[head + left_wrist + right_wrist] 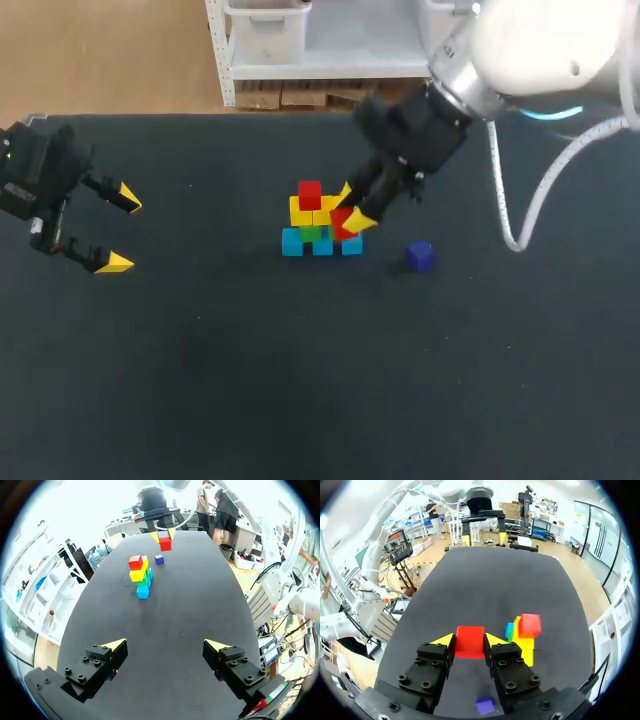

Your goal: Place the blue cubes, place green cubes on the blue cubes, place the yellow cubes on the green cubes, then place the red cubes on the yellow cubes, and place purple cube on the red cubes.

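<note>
Right pincer (352, 207) clamped on red cube (470, 641), held at right end of stack (312, 222). Stack: blue cubes (292, 243) at base, another red cube (310, 193) on top. Purple cube (420, 256) alone on bench (300, 380), near stack. Left pincer (121, 232) gaping wide, well apart.

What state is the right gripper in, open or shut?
Shut on the red cube: both fingers of the right gripper touch it, one on each side.
</note>
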{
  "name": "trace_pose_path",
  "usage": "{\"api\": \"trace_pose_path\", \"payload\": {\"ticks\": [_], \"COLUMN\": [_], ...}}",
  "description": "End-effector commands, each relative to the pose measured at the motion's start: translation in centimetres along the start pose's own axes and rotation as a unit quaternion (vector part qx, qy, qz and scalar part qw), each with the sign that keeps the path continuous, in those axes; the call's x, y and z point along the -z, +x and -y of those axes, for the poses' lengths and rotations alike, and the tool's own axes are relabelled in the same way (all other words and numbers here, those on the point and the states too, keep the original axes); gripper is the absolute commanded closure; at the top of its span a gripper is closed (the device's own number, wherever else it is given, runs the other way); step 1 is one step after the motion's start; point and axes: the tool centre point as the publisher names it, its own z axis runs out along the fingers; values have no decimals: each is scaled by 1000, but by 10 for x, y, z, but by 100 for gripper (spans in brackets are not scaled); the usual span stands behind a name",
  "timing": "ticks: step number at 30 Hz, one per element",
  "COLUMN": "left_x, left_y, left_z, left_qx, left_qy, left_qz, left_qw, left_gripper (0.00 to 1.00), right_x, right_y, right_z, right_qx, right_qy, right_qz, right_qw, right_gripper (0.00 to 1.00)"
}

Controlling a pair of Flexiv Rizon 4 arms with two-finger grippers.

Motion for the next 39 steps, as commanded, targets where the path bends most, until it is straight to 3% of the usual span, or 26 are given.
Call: {"api": "trace_pose_path", "payload": {"ticks": [1, 8, 15, 39], "left_x": [0, 0, 0, 0], "left_y": [1, 1, 1, 1], "left_z": [0, 0, 0, 0], "left_qx": [-2, -2, -2, -2], "left_qy": [-1, -1, -1, -1], "left_qz": [2, 2, 2, 2], "left_qw": [1000, 1000, 1000, 1000], "left_gripper": [0, 0, 0, 0], "right_x": [1, 3, -1, 3], "right_y": [6, 20, 25, 18], "right_z": [6, 21, 35, 69], "right_qx": [-10, -39, -45, -30], "right_qy": [21, 80, 109, 107], "right_qz": [0, 24, 27, 38], "right_qw": [1000, 996, 993, 993], "right_gripper": [100, 100, 100, 100]}}
